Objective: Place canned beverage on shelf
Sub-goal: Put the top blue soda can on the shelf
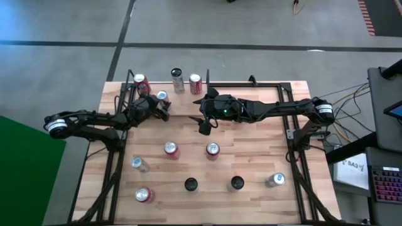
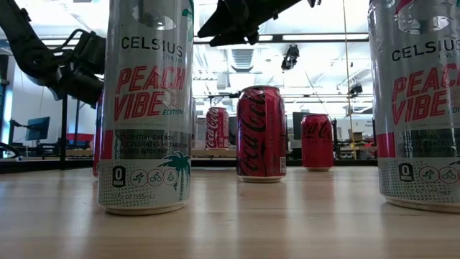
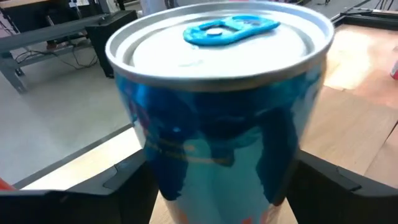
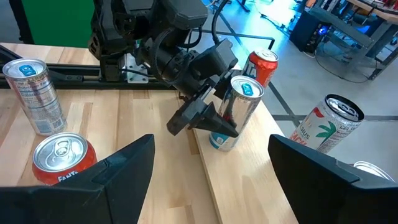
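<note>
Left gripper [image 1: 164, 107] straddles slim blue-and-silver beverage can with blue pull tab [image 3: 217, 99], fingers [image 4: 205, 115] either side of it; cannot tell whether they press it or have let go. Can stands upright on light wood plank shelf [image 1: 251, 166], far-left area beside red soda can [image 1: 141, 83]. Right gripper [image 1: 204, 119] hovers mid-shelf, fingers spread, holding nothing.
</note>
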{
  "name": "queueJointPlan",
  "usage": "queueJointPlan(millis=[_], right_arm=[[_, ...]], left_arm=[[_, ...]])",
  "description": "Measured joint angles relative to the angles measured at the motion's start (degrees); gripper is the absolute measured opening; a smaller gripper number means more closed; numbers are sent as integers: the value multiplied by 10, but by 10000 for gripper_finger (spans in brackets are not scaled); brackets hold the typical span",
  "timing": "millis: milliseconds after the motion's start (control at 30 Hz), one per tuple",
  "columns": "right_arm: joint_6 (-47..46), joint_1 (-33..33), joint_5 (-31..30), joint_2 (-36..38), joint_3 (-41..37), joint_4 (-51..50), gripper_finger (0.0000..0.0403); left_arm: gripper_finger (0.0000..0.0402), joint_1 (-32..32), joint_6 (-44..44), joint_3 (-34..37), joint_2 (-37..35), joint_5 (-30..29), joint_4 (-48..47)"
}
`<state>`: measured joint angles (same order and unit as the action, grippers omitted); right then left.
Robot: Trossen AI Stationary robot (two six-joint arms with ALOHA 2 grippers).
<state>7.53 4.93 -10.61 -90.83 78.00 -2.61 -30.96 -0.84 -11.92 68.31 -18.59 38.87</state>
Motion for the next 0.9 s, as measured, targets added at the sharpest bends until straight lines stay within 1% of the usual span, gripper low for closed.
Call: queueJointPlan(millis=[367, 633, 900], right_arm=[[-5, 0, 0, 0, 0, -1, 304], [-10, 0, 0, 0, 0, -1, 304], [-11, 0, 0, 0, 0, -1, 304]], left_arm=[[290, 0, 3, -15, -14, 0, -13], [290, 0, 3, -29, -65, 1, -70], [291, 1, 3, -34, -120, 1, -85]])
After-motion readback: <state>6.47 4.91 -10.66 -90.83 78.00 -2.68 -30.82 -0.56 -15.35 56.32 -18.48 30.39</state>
